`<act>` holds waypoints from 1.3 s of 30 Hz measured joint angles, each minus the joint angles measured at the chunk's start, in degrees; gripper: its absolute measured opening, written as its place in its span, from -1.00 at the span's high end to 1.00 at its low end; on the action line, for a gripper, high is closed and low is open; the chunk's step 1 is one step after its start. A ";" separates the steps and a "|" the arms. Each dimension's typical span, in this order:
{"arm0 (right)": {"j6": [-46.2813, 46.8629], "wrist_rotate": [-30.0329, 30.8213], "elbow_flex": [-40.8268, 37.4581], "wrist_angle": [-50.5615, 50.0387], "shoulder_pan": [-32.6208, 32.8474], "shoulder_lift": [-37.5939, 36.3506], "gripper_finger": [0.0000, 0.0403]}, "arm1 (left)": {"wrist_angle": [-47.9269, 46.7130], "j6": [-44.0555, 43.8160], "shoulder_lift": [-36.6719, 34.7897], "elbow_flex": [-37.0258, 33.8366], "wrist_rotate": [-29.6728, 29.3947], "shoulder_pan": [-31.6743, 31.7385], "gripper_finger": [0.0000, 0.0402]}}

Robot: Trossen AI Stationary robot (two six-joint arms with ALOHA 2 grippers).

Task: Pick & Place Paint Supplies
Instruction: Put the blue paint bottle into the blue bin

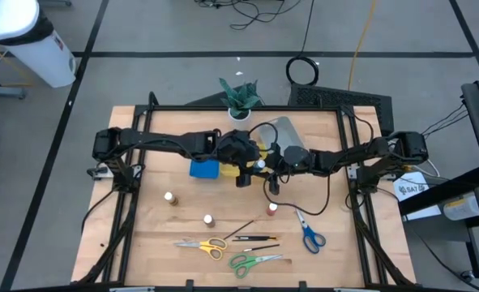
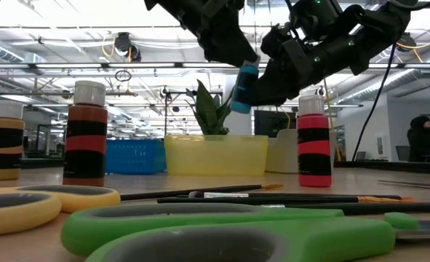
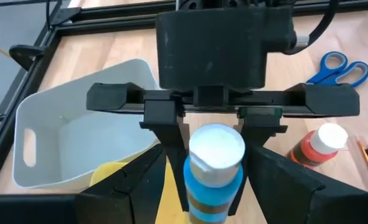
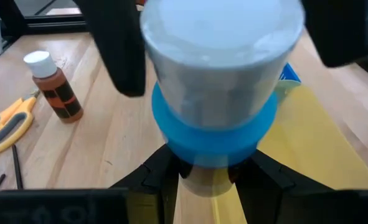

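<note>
Mid-frame above the yellow tray (image 1: 241,170), the blue bottle (image 3: 213,171) hangs tilted, pinched by both the left tool (image 3: 212,186) and the right tool (image 4: 199,171), facing each other.

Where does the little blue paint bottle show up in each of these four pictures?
High view: only its white cap visible, between the two hands meeting above the yellow tray.
Low view: blue paint bottle hangs tilted in the air, upper middle, above the yellow tray.
Left wrist view: bottom middle, pale cap towards the camera.
Right wrist view: fills the middle.
Shared landmark: the yellow tray beneath it.
</note>
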 joint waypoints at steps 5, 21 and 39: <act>0.00 0.00 0.00 -0.14 0.00 0.00 0.39 | 0.52 -1.04 0.00 0.00 -0.25 -0.23 -0.14; -0.14 -0.31 -0.02 -0.37 0.04 0.00 0.39 | 0.43 -1.60 0.00 0.00 2.64 -0.44 0.38; -0.85 0.00 -0.02 -0.36 0.31 0.02 0.39 | 3.54 -2.34 1.60 -0.04 1.39 -0.47 -0.14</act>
